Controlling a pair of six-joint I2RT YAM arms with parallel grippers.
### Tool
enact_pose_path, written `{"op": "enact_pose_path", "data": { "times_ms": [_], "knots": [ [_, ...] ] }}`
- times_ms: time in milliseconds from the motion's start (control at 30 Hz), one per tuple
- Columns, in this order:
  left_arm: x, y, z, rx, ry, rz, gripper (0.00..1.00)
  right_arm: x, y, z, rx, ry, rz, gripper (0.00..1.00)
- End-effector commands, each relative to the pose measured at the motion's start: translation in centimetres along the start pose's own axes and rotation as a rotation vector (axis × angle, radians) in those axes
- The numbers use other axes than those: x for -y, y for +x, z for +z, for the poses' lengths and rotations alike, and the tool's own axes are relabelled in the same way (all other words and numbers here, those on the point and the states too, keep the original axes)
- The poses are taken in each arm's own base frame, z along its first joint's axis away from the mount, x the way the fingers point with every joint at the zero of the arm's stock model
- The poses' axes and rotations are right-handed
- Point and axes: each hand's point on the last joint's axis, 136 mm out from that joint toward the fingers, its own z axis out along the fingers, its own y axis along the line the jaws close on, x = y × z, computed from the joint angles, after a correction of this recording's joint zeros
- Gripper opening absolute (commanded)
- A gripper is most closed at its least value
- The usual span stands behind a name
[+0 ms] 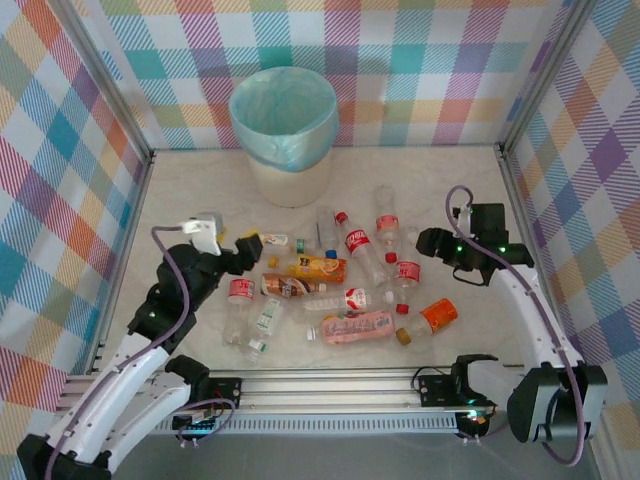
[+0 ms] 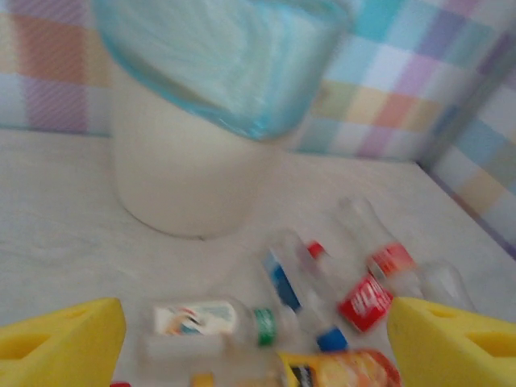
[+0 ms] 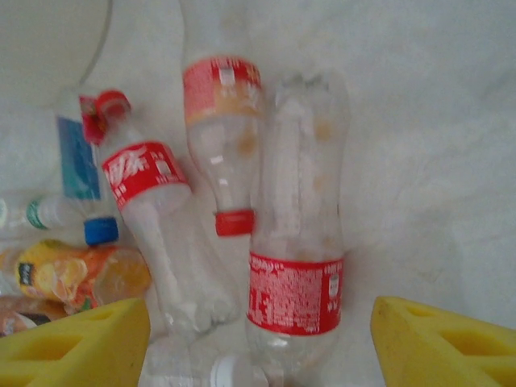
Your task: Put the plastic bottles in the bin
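The right gripper point(image 3: 260, 343) stands wide open and empty. Its yellow fingers point(image 3: 76, 343) are spread to either side of a clear bottle with a red band point(image 3: 295, 242), which lies lengthwise straight ahead of the jaws with its banded end nearest them. I judge this to be the bottle to take.

The difficulty is crowding. Against its left side lies a second bottle with a red cap point(image 3: 223, 137), cap pointing back toward the jaws. Further left, a red-labelled bottle point(image 3: 149, 201) slants across. To the right of the banded bottle the table point(image 3: 435, 161) is bare.

A clean grasp would probably set the right finger down on that bare side, work the left finger into the seam between the two bottles, and close across the band. Thin clear plastic is likely to dent, and it may slip out if pinched near an end.

The left gripper point(image 2: 258, 347) is also open with nothing held. A white-labelled bottle with a green cap point(image 2: 205, 318) lies crosswise just ahead of it. The bin point(image 2: 177, 177) stands upright beyond those jaws, past the scattered plastic bottles point(image 1: 340, 285), and well off to the front-left of the right jaws. The carry should therefore lift high enough to clear its rim.
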Motion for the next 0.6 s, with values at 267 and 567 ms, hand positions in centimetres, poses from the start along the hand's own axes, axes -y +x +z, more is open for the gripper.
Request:
{"op": "enact_pose_path", "data": {
  "times_ms": [267,567],
  "knots": [
    [12.4,3.7,2.9,-0.249,0.251,0.226,0.86,0.5,2.2,5.0,-0.208,0.058,-0.022,0.82],
    [18.3,4.6,5.5,-0.363,0.361,0.278,0.87,1.9,2.9,8.5,-0.290,0.093,-0.005,0.85]
  ]
}}
